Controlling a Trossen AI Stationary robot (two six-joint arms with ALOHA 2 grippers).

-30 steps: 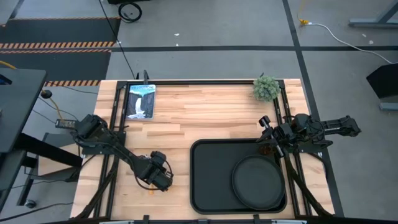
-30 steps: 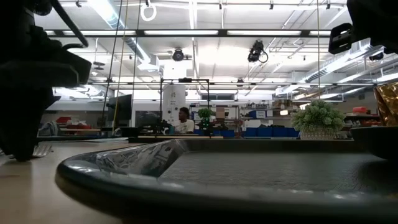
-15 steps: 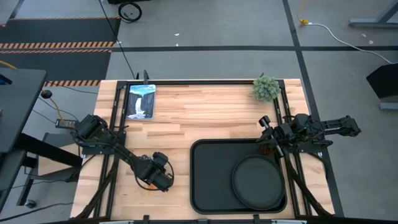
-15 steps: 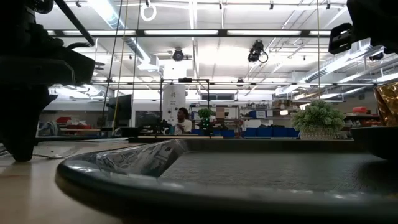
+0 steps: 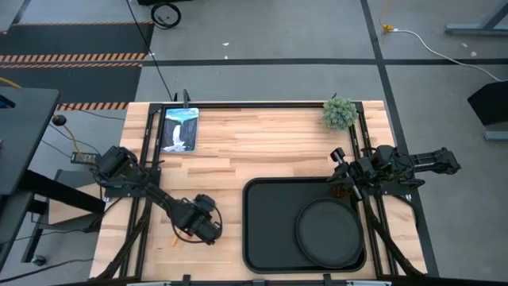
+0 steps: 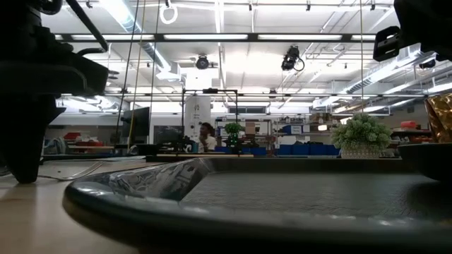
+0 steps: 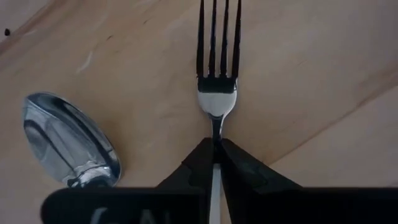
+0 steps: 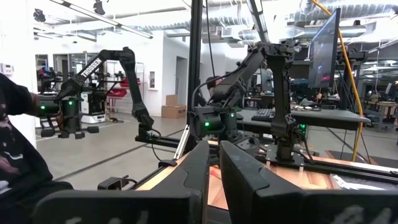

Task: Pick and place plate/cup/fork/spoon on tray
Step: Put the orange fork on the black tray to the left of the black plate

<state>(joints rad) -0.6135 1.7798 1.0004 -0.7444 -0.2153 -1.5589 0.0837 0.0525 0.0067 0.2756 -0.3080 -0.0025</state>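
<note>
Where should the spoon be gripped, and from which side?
Grip the spoon by its thin handle, coming straight down from above: it lies flat on the table and its wide rounded bowl gives fingers little purchase. It lies close beside the fork, which the left gripper is shut on at the neck.

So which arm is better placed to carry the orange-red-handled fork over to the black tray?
Left. The left gripper is already closed on the metal-tined fork, beside the spoon. The right gripper sits at the large rectangular black tray's far corner.
</note>
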